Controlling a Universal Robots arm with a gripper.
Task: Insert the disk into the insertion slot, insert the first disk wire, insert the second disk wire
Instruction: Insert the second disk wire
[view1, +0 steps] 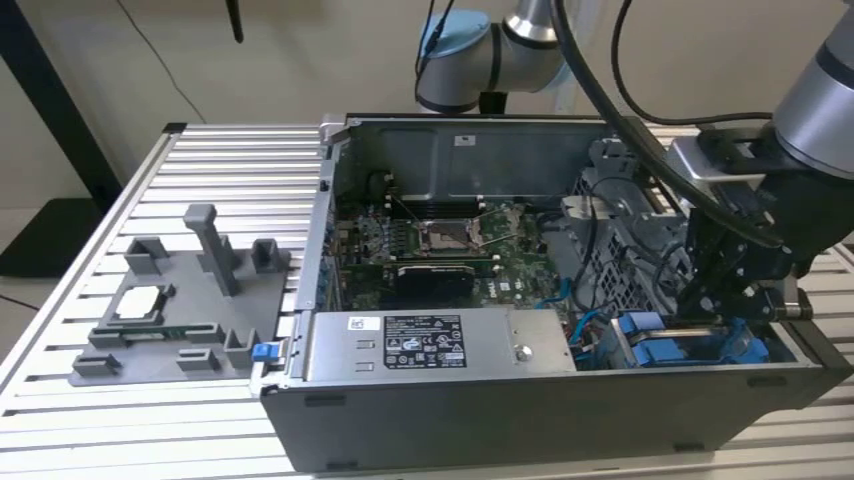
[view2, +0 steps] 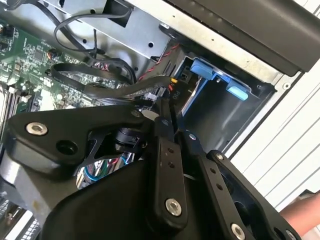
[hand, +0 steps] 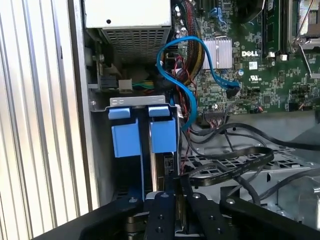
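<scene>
The disk's blue carrier (hand: 162, 135) stands inside the grey insertion slot (hand: 140, 101) at the case's front corner on the exterior view's right (view1: 667, 350); the disk's metal body is mostly hidden. My gripper (view1: 705, 305) reaches down into the case right beside that bay. In both wrist views its black fingers (hand: 162, 210) stand close together, shut on the end of a flat black disk wire (hand: 235, 160) that loops in from the motherboard side (view2: 95, 87). The fingertips (view2: 165, 117) sit just short of the bay's blue tabs (view2: 205, 67).
A blue cable (hand: 175, 75) and red and yellow wires crowd the space by the bay. The silver power-supply box (view1: 427, 340) lies along the case's front. The motherboard (view1: 441, 240) fills the floor. A grey fixture (view1: 187, 300) stands on the slatted table.
</scene>
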